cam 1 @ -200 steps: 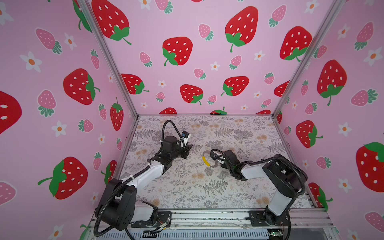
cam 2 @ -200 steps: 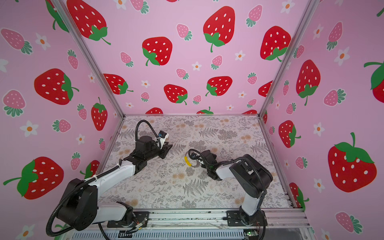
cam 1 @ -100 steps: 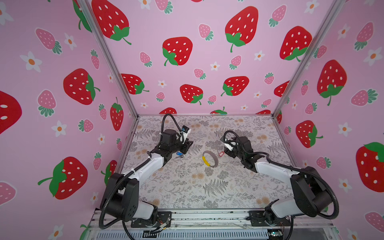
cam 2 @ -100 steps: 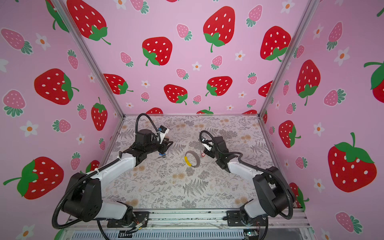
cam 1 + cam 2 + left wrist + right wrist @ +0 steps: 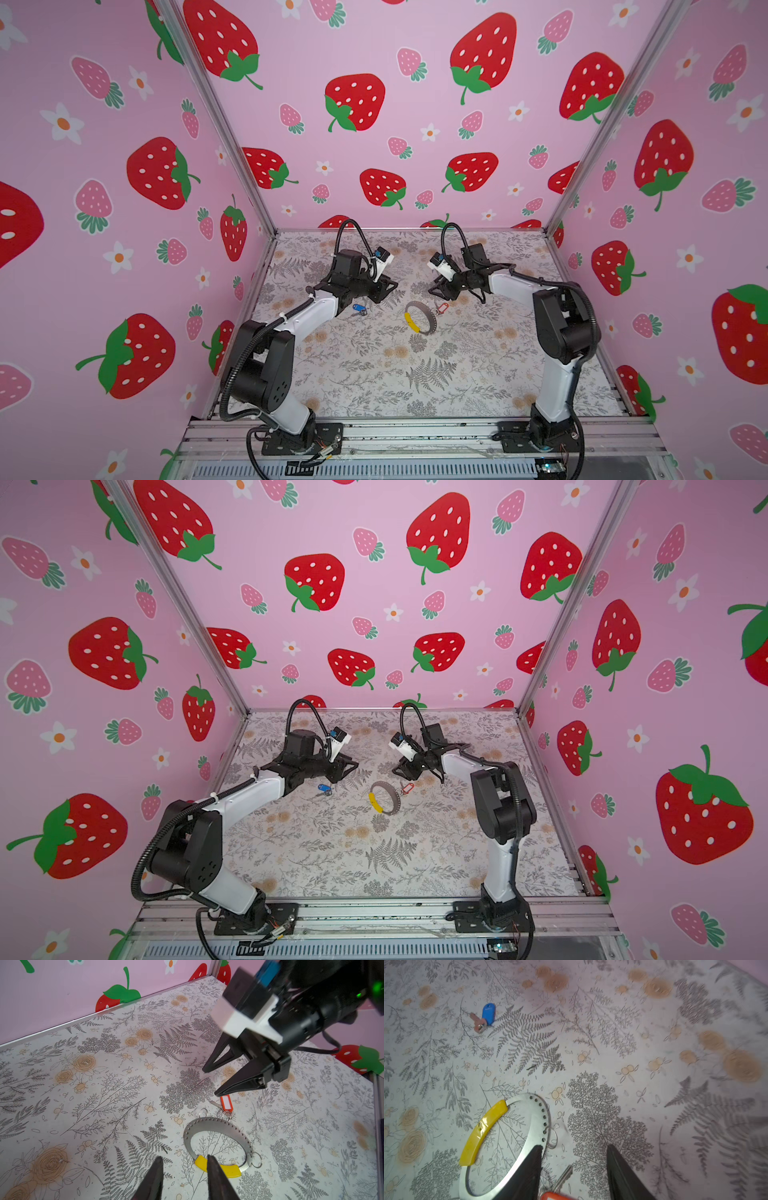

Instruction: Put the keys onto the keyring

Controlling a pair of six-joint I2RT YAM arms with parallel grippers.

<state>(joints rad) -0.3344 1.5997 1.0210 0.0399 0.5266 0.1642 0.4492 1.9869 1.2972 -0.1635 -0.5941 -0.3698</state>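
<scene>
left gripper (image 5: 184, 1159) and right gripper (image 5: 574, 1145) hover parted, empty; keyring (image 5: 412, 322) lies between, red-tagged key (image 5: 442, 308) at two o'clock, blue-tagged key (image 5: 359, 308) at nine.

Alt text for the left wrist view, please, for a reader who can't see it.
A thin grey perforated metal hoop with a yellow segment lies flat on the floral-print table, a key with a red-framed tag at its rim. The right gripper hangs open close to the tag; the left gripper is open near the yellow segment.

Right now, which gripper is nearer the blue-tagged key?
Left. The left gripper hangs beside the blue-tagged key; the right gripper, beyond the keyring, near the red-tagged key.
</scene>
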